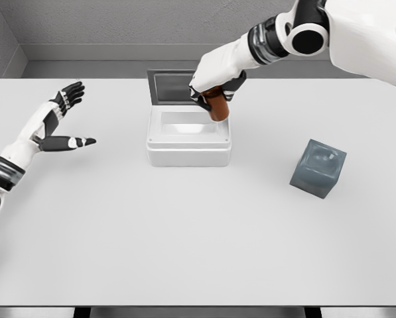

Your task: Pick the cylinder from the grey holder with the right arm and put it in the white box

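Observation:
A brown-orange cylinder (218,106) hangs tilted over the right rear part of the white box (188,151), with my right hand (214,93) shut on its upper end. The box is open, its lid (172,86) standing up behind it, and its inside looks bare. The grey holder (318,168), a dark cube with a hole in its top, sits to the right of the box with nothing in it. My left hand (65,119) hovers over the table's left side, fingers spread, holding nothing.
The white table (184,245) runs to a front edge at the bottom of the view. A grey wall closes off the back and the left side.

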Controlling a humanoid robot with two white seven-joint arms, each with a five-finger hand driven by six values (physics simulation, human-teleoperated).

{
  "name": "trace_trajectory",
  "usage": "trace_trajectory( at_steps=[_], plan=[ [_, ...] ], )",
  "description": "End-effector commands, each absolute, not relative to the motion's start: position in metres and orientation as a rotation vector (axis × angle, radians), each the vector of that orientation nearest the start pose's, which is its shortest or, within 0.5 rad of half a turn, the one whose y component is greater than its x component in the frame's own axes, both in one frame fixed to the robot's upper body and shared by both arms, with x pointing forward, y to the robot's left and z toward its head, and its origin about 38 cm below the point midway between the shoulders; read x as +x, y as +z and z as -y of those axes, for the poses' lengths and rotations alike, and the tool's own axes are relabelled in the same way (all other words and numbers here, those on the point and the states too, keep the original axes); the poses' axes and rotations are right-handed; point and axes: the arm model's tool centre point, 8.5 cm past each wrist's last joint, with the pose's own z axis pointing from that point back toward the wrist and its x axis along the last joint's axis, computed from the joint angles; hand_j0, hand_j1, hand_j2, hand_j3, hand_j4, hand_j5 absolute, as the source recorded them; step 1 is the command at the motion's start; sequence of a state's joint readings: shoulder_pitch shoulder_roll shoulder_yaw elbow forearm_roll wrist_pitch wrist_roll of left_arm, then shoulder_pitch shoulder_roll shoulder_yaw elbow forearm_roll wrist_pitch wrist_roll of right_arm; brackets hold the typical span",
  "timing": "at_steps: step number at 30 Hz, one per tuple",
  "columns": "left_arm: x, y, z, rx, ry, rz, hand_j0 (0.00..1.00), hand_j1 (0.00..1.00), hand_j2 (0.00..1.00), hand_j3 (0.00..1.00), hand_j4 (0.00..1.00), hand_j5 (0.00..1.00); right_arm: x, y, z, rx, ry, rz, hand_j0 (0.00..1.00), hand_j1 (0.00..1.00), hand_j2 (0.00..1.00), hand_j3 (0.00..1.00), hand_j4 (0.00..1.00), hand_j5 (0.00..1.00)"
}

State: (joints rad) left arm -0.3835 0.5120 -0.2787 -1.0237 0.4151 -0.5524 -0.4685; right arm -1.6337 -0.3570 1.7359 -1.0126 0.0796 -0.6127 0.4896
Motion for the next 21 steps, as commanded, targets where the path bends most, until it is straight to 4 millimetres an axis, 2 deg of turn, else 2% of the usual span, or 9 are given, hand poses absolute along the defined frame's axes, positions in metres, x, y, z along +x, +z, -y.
trace_trajectory(
  at_steps=[1,3,6,7,14,18,21],
  plan=[
    [0.435,0.109,-0.366,-0.194,-0.771,1.772,1.00,1.00,1.00,1.00,1.00,1.00,0.528,0.312,0.094,0.415,-3.080,-1.263,0.39,0.39,0.39,0.39,0.39,0.39],
    [0.441,0.109,-0.378,-0.162,-0.743,1.761,1.00,1.00,1.00,1.00,1.00,1.00,0.528,0.311,0.090,0.415,-3.082,-1.250,0.39,0.39,0.39,0.39,0.39,0.39],
    [0.451,0.109,-0.384,-0.144,-0.715,1.746,1.00,1.00,1.00,1.00,1.00,1.00,0.529,0.311,0.090,0.416,-3.084,-1.250,0.39,0.39,0.39,0.39,0.39,0.39],
    [0.453,0.110,-0.387,-0.136,-0.710,1.744,1.00,1.00,1.00,1.00,1.00,1.00,0.527,0.310,0.083,0.405,-3.075,-1.246,0.39,0.39,0.39,0.39,0.39,0.39],
    [0.465,0.132,-0.393,-0.098,-0.734,1.775,1.00,1.00,1.00,1.00,1.00,1.00,0.528,0.310,0.076,0.403,-3.069,-1.243,0.39,0.39,0.39,0.39,0.39,0.39],
    [0.465,0.130,-0.400,-0.079,-0.720,1.764,1.00,1.00,1.00,1.00,1.00,1.00,0.528,0.310,0.076,0.403,-3.069,-1.243,0.39,0.39,0.39,0.39,0.39,0.39],
    [0.469,0.132,-0.392,-0.090,-0.733,1.771,1.00,1.00,1.00,1.00,1.00,1.00,0.528,0.310,0.075,0.404,-3.069,-1.243,0.39,0.39,0.39,0.39,0.39,0.39]
  ],
)
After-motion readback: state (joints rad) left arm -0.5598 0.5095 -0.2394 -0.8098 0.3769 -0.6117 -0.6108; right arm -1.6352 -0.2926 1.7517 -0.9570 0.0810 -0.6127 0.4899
